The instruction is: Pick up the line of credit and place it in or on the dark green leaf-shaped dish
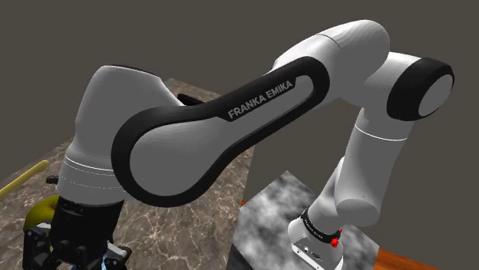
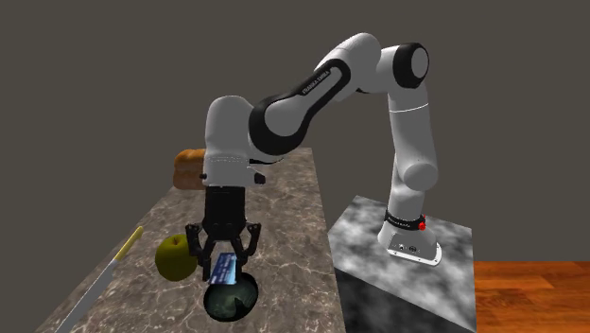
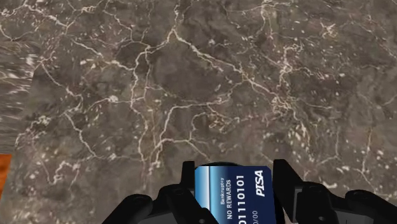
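1. We find the white arm (image 2: 312,90) reaching out from its stand (image 2: 407,284) and bending down over a brown marble-patterned counter (image 2: 284,218).
2. The black gripper (image 2: 224,274) points downward near the counter's near end in the second exterior view.
3. The pincer is closed on the line of credit, a blue card (image 2: 223,265). In the wrist view the card (image 3: 234,194) sits clasped between the two fingers (image 3: 186,181), one against each of its edges. Its face reads "NO REWARDS" and "PISA", with a row of digits.
4. The card is held off the counter. In the second exterior view it appears directly over the dark green dish (image 2: 232,301), its lower edge meeting the dish's upper rim in the picture. We cannot tell whether the two touch.
5. A yellow-green apple (image 2: 175,257) stands just beside the dish, on the second exterior view's left. It also shows beside the gripper in the shoulder view (image 1: 42,213).
6. A yellow-handled knife lies along the counter's left edge, beyond the apple.
7. A brown loaf (image 2: 189,168) sits further back on the counter, partly behind the arm.
8. Wooden floor (image 2: 529,293) shows to the right of the stand.
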{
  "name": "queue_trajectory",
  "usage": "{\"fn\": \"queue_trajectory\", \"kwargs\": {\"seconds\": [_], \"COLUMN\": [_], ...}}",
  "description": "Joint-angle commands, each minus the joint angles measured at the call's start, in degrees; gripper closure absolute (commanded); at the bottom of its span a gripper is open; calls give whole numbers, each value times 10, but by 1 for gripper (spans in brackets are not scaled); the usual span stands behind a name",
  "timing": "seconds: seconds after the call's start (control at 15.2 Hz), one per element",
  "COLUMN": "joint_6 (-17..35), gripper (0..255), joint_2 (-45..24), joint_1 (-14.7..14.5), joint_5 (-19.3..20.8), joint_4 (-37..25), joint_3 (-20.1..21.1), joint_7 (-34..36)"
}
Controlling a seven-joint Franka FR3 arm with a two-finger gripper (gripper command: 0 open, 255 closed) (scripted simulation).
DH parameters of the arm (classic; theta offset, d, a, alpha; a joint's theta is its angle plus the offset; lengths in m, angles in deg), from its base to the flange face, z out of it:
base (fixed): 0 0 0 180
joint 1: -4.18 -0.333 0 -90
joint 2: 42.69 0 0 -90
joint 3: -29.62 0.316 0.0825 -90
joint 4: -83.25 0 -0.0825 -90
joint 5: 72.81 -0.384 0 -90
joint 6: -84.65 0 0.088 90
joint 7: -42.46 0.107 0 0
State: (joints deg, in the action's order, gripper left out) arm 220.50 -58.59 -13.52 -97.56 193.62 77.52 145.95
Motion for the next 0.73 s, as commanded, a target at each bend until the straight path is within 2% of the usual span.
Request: {"fn": "queue_trajectory", "kwargs": {"seconds": [0.0,0.46,0.66], "joint_6": [13,63,63], "gripper": [255,255,255], "joint_2": [-8,-44,-44], "joint_1": [-3,-16,-16], "joint_5": [2,12,12], "joint_4": [6,29,29], "joint_3": [-2,-10,-10], "joint_7": [-3,-18,-18]}}
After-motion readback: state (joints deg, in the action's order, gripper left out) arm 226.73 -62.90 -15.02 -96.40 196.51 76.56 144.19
